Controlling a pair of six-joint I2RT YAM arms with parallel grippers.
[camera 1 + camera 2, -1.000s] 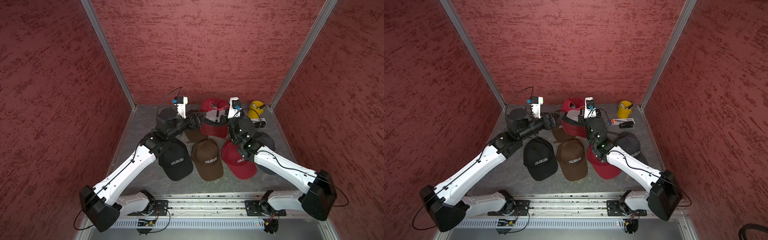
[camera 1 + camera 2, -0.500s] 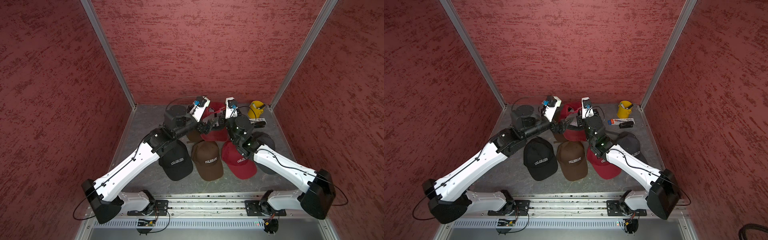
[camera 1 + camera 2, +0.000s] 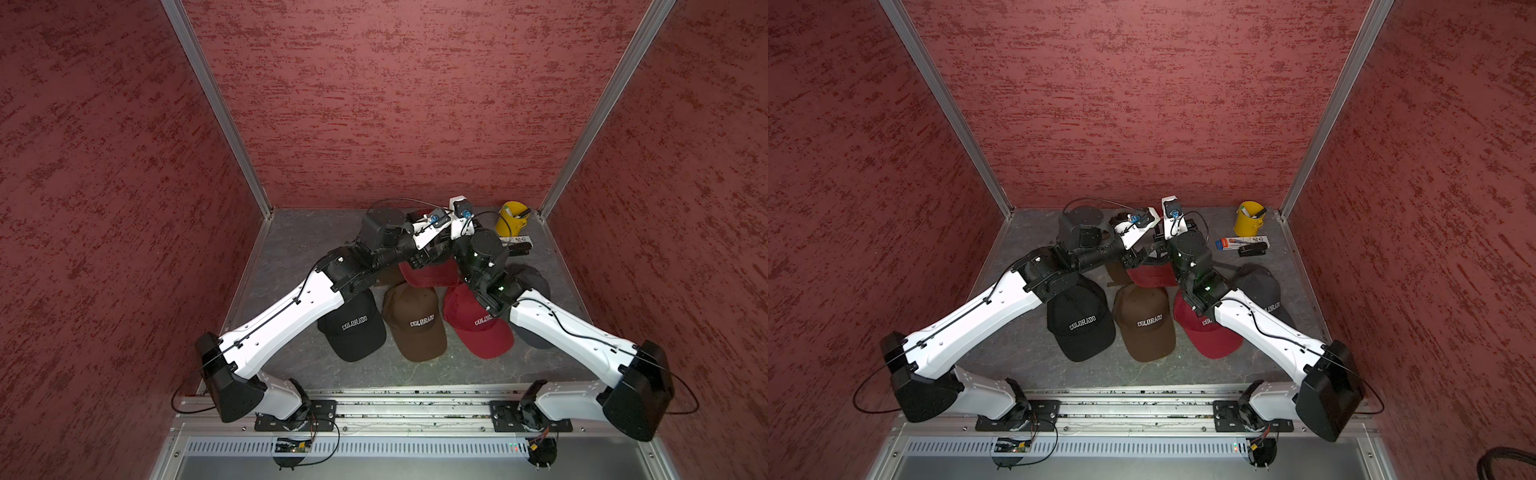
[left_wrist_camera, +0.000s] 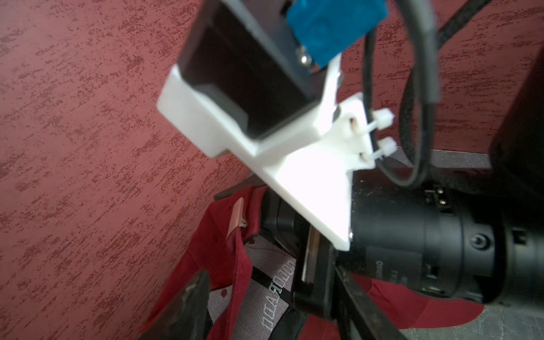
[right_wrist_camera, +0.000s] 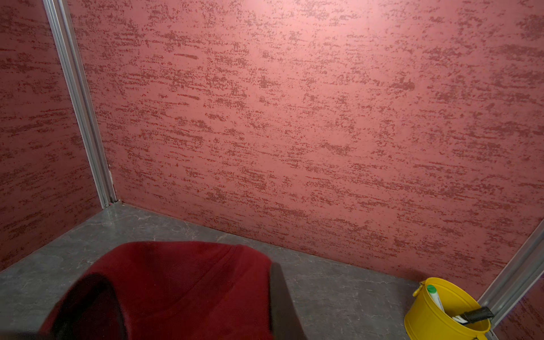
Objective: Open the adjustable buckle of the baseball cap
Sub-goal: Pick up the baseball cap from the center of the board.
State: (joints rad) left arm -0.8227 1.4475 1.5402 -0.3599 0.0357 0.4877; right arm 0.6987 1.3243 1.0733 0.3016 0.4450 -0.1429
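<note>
A dark red baseball cap (image 3: 432,274) (image 3: 1152,276) is held up at the back middle of the floor in both top views. My right gripper (image 5: 182,309) is shut on the cap's red fabric (image 5: 176,279), with one dark finger (image 5: 279,297) beside it. In the left wrist view the cap's white lining (image 4: 265,282) faces me. Its metal buckle (image 4: 237,216) sits on the red strap, above and apart from my fingers. My left gripper (image 4: 276,306) (image 3: 424,259) is open, and its jaws straddle the cap's rear edge beside the right gripper's body.
On the grey floor lie a black cap (image 3: 353,328), a brown cap (image 3: 417,324), another red cap (image 3: 478,328) and a grey cap (image 3: 528,278) under the right arm. A yellow bucket (image 3: 512,218) and a stapler (image 3: 1252,249) stand back right. Red walls enclose three sides.
My left arm has swung right and rolled its wrist, bringing its jaws up to the held red cap. The jaws have narrowed a little. The right gripper keeps its hold.
</note>
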